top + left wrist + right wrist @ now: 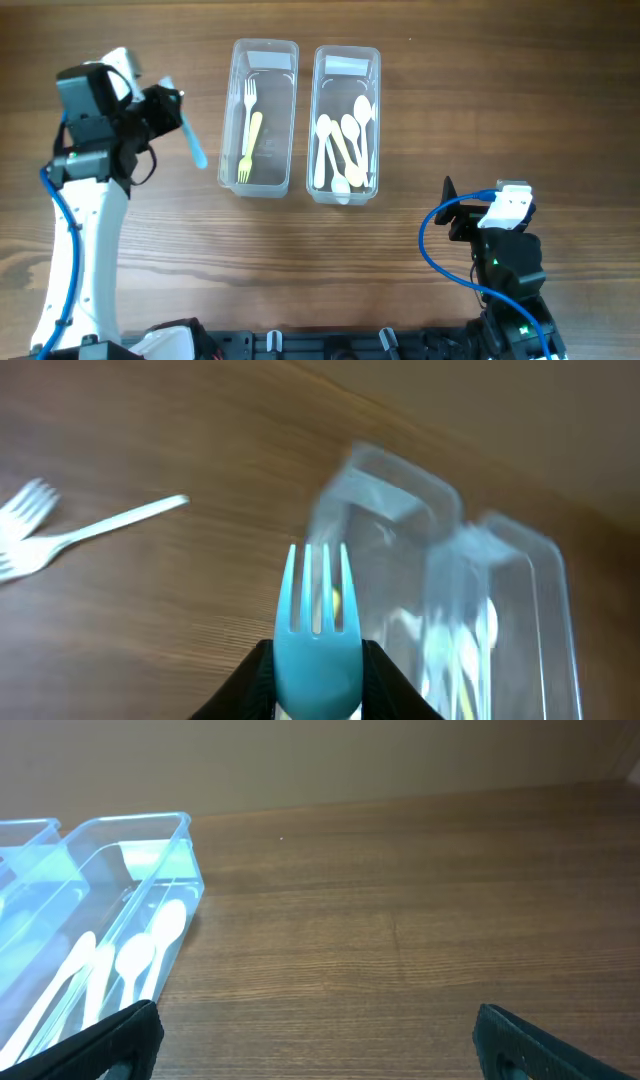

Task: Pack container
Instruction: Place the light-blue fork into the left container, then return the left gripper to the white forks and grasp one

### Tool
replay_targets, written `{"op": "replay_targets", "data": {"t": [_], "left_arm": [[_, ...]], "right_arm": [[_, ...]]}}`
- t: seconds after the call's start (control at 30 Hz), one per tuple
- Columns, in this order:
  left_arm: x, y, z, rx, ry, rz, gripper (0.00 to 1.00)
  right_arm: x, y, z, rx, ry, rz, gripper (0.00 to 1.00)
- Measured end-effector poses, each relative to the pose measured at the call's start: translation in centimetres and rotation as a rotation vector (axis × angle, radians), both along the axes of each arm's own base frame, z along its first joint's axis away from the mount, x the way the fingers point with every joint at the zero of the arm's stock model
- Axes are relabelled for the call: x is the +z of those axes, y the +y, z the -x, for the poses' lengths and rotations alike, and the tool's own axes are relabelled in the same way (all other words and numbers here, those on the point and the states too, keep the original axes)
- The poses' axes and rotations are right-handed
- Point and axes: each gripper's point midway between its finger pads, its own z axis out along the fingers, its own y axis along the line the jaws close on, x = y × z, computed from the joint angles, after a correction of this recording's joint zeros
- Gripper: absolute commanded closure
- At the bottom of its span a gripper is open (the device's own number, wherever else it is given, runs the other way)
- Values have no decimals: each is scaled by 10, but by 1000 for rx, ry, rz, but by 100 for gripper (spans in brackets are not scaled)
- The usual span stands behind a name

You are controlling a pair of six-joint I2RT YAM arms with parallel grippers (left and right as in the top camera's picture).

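Observation:
My left gripper (172,103) hangs above the table, left of the containers. It is shut on a blue plastic fork (193,142), which shows up close in the left wrist view as the blue fork (315,615), its tines pointing away between the jaws of the left gripper (315,657). The left clear container (236,100) holds a yellow fork (252,140) and a paler one. White spoons (350,135) lie in the right clear container (315,110). My right gripper (450,213) stands open near the front right, nothing between the jaws of the right gripper (315,1040).
Two white forks (60,535) lie on the wood left of the left container (390,500) in the left wrist view. The spoon container (185,860) stands to the left of my right gripper, bare tabletop (400,950) ahead of it.

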Motion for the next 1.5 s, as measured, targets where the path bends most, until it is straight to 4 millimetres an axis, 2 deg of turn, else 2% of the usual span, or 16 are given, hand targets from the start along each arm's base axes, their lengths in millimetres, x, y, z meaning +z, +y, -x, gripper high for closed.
{"op": "replay_targets", "data": {"t": [0.1,0.2,0.27,0.3,0.33,0.47,0.57,0.67,0.8,0.93,1.03,1.1,1.17,1.2,1.3,1.5], "left_arm": [[3,-36,-1,-204,-55,-102,68],[11,-74,-4,-378,-146,-191,70],[14,-89,-8,-436,-186,-214,65],[13,-94,-10,-454,-198,-222,32],[13,-98,-14,-469,-212,-231,23],[4,-100,-23,-475,-210,-246,12],[-5,-78,-25,-398,-162,-314,1],[-17,-31,-24,-258,-74,-399,0],[-19,24,-24,-100,-28,-452,1],[-19,65,-31,49,-29,-437,4],[-45,95,-36,202,42,-389,1],[-86,118,-41,302,129,-372,1],[-104,126,-59,324,108,-377,0],[-132,129,-65,320,142,-378,1],[-175,131,-73,282,177,-407,0],[-185,133,-82,270,154,-427,1]], "right_arm": [[0,0,0,0,0,0,0],[0,0,0,0,0,0,0],[0,0,0,0,0,0,0],[0,0,0,0,0,0,0],[0,0,0,0,0,0,0],[0,0,0,0,0,0,0],[0,0,0,0,0,0,0],[0,0,0,0,0,0,0],[0,0,0,0,0,0,0],[0,0,0,0,0,0,0],[0,0,0,0,0,0,0],[0,0,0,0,0,0,0],[0,0,0,0,0,0,0],[0,0,0,0,0,0,0],[0,0,0,0,0,0,0],[0,0,0,0,0,0,0]]}}
